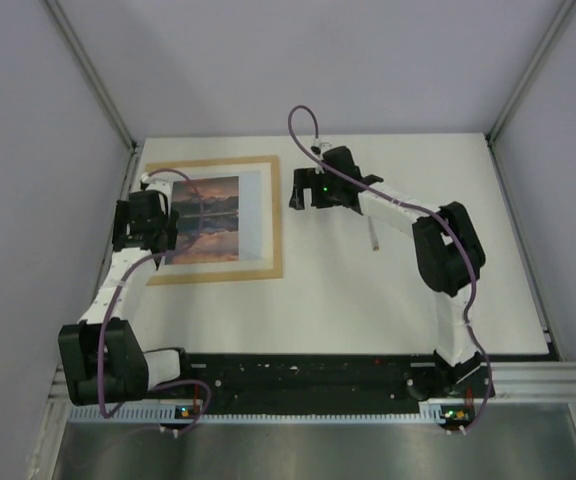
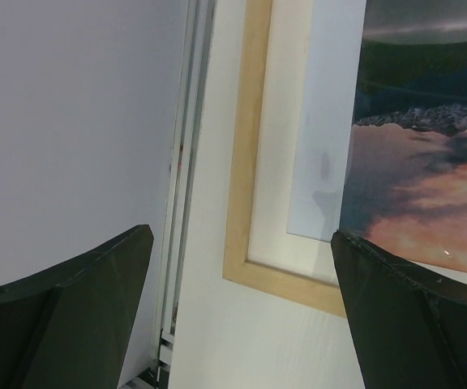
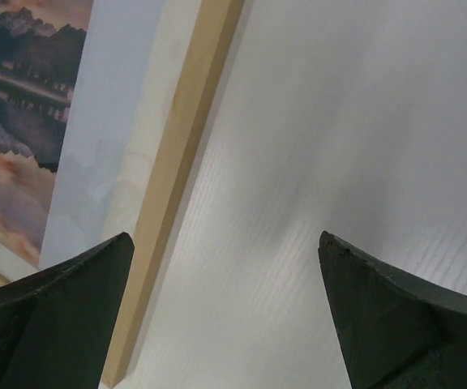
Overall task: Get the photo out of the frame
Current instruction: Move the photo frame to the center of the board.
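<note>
The frame [image 1: 273,215], light wood with a cream inner border, lies flat at the table's back left. Inside it sits the photo [image 1: 206,218], a white sheet printed with an orange-pink sunset over dark water. My left gripper [image 1: 151,232] hovers open over the frame's left side. In the left wrist view the left gripper [image 2: 242,233] straddles a corner of the frame [image 2: 246,162], with the photo [image 2: 428,162] at the right. My right gripper [image 1: 309,190] hangs open just right of the frame. In the right wrist view the right gripper [image 3: 225,236] is over bare table beside the frame [image 3: 185,146] and the photo [image 3: 23,121].
The white table [image 1: 368,300] is boxed in by grey walls, with a metal rail [image 2: 186,162] close along the frame's left edge. A small pale strip [image 1: 374,238] lies on the table under the right arm. Purple cables loop off both arms.
</note>
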Action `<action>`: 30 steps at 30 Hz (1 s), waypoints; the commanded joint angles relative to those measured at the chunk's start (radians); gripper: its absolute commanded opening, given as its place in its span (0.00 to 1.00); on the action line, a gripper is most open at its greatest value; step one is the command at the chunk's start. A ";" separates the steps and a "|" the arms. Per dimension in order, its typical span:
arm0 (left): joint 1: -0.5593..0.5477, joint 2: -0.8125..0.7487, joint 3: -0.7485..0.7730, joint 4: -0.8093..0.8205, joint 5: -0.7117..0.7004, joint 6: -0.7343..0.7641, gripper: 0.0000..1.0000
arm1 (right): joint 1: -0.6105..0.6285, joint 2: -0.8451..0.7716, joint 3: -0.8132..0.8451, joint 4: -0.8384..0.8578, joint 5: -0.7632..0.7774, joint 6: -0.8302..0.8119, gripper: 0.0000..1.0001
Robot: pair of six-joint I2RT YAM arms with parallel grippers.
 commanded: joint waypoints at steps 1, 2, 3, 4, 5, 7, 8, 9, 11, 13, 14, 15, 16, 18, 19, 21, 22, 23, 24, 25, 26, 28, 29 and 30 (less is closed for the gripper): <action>0.042 0.025 -0.018 0.085 -0.020 -0.045 0.99 | 0.030 0.080 0.111 -0.024 0.083 0.086 0.97; 0.053 0.029 -0.020 0.083 -0.007 -0.050 0.99 | 0.036 0.094 0.128 -0.030 0.091 0.089 0.96; 0.063 0.035 -0.020 0.083 0.007 -0.053 0.99 | 0.042 0.111 0.139 -0.035 0.100 0.094 0.95; 0.071 0.045 -0.021 0.085 0.013 -0.055 0.99 | 0.048 0.123 0.148 -0.038 0.105 0.099 0.95; 0.079 0.051 -0.021 0.091 0.016 -0.053 0.99 | 0.053 0.134 0.157 -0.041 0.108 0.102 0.94; 0.091 0.065 -0.024 0.103 0.021 -0.055 0.99 | 0.064 0.157 0.160 -0.044 0.114 0.122 0.93; 0.097 0.069 -0.024 0.104 0.024 -0.056 0.99 | 0.067 0.168 0.162 -0.044 0.108 0.131 0.92; 0.100 0.074 -0.026 0.108 0.030 -0.059 0.99 | 0.071 0.181 0.167 -0.044 0.097 0.137 0.91; 0.106 0.081 -0.031 0.117 0.030 -0.062 0.99 | 0.082 0.201 0.180 -0.047 0.082 0.146 0.90; 0.113 0.091 -0.037 0.129 0.027 -0.064 0.99 | 0.091 0.220 0.197 -0.046 0.062 0.152 0.89; 0.116 0.095 -0.038 0.135 0.026 -0.062 0.99 | 0.094 0.232 0.211 -0.052 0.053 0.154 0.89; 0.120 0.098 -0.041 0.141 0.023 -0.061 0.99 | 0.097 0.243 0.228 -0.058 0.045 0.157 0.89; 0.125 0.104 -0.044 0.146 0.023 -0.062 0.99 | 0.100 0.254 0.239 -0.067 0.042 0.160 0.89; 0.136 0.115 -0.046 0.155 0.021 -0.059 0.99 | 0.103 0.273 0.262 -0.081 0.042 0.163 0.88; 0.142 0.121 -0.046 0.158 0.020 -0.059 0.99 | 0.103 0.281 0.271 -0.085 0.041 0.165 0.87; 0.154 0.131 -0.047 0.169 0.018 -0.059 0.99 | 0.105 0.289 0.279 -0.093 0.047 0.171 0.85; 0.160 0.135 -0.047 0.173 0.017 -0.058 0.99 | 0.108 0.295 0.283 -0.096 0.054 0.172 0.84; 0.168 0.138 -0.047 0.180 0.018 -0.056 0.99 | 0.111 0.300 0.286 -0.102 0.070 0.172 0.81; 0.172 0.144 -0.047 0.181 0.020 -0.056 0.99 | 0.117 0.303 0.289 -0.107 0.083 0.169 0.81; 0.175 0.150 -0.047 0.184 0.024 -0.058 0.99 | 0.123 0.306 0.294 -0.113 0.099 0.163 0.80; 0.180 0.154 -0.047 0.186 0.026 -0.058 0.99 | 0.129 0.309 0.295 -0.119 0.113 0.160 0.80; 0.185 0.167 -0.047 0.189 0.027 -0.059 0.99 | 0.142 0.313 0.305 -0.128 0.131 0.155 0.78; 0.186 0.170 -0.049 0.190 0.029 -0.062 0.99 | 0.148 0.318 0.312 -0.139 0.143 0.151 0.77; 0.188 0.173 -0.049 0.192 0.030 -0.062 0.99 | 0.153 0.323 0.321 -0.148 0.155 0.151 0.75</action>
